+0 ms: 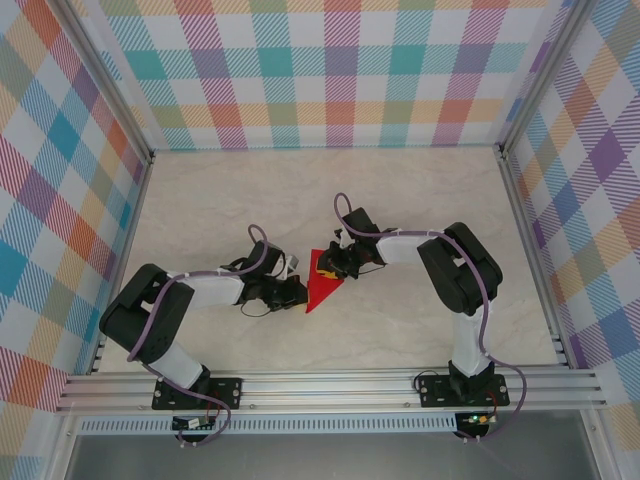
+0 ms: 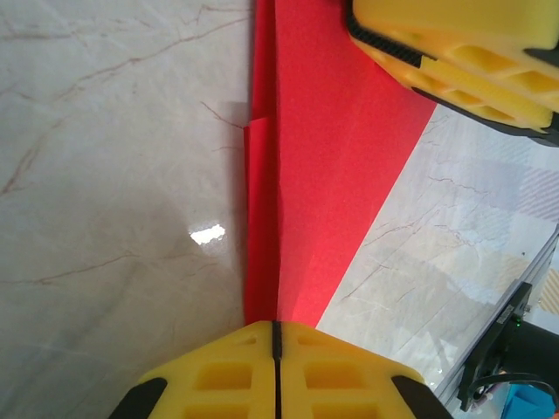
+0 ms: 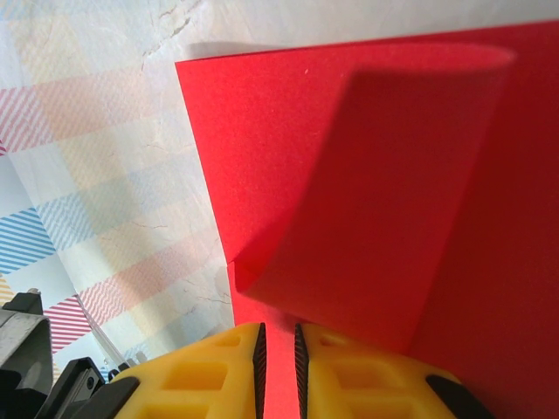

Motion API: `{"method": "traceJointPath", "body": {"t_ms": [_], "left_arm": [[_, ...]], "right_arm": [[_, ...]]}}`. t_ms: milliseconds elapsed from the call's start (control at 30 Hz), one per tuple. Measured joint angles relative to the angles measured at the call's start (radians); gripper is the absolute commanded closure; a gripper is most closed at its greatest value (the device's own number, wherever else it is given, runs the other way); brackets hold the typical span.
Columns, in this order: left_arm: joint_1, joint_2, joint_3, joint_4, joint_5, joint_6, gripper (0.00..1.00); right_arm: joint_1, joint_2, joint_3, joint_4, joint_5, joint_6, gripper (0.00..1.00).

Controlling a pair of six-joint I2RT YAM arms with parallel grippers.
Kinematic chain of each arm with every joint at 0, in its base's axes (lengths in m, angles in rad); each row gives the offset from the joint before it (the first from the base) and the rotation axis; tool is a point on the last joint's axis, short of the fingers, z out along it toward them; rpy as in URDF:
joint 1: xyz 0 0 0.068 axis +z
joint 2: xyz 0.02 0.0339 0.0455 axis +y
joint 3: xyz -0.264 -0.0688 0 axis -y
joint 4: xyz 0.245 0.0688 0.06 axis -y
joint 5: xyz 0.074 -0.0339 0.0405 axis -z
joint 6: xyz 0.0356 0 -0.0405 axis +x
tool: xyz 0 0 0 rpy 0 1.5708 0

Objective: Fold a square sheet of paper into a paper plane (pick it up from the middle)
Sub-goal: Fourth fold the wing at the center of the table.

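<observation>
Crease of the folded red sheet [image 1: 322, 282] runs straight out from the left gripper [image 1: 292, 293].
Top view: it lies on the table [image 1: 420, 200], right gripper [image 1: 342, 264] at its far corner. Left wrist: jaws pressed shut at the crease's near end, pinch unclear. Right wrist: fingers [image 3: 349, 367] clamp the sheet's edge.

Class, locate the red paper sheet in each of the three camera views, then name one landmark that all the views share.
Top external: red paper sheet at the table's centre.
Left wrist: the sheet runs from the top edge down the middle.
Right wrist: the sheet covers the centre and right.
Shared landmark: the marble tabletop.
</observation>
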Motion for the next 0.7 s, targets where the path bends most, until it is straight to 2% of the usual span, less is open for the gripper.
{"method": "traceJointPath", "body": {"t_ms": [367,600,700], "left_arm": [[-0.01,0.023,0.008,-0.006,-0.002,0.027,0.95],[-0.012,0.022,0.008,-0.011,-0.008,0.043,0.85],[-0.014,0.014,0.008,-0.023,-0.008,0.048,0.85]], "right_arm": [[0.0,0.0,-0.001,0.0,0.0,0.0,0.81],[0.0,0.001,-0.001,0.0,0.0,0.0,0.81],[0.0,0.001,-0.001,0.0,0.0,-0.001,0.81]]}}
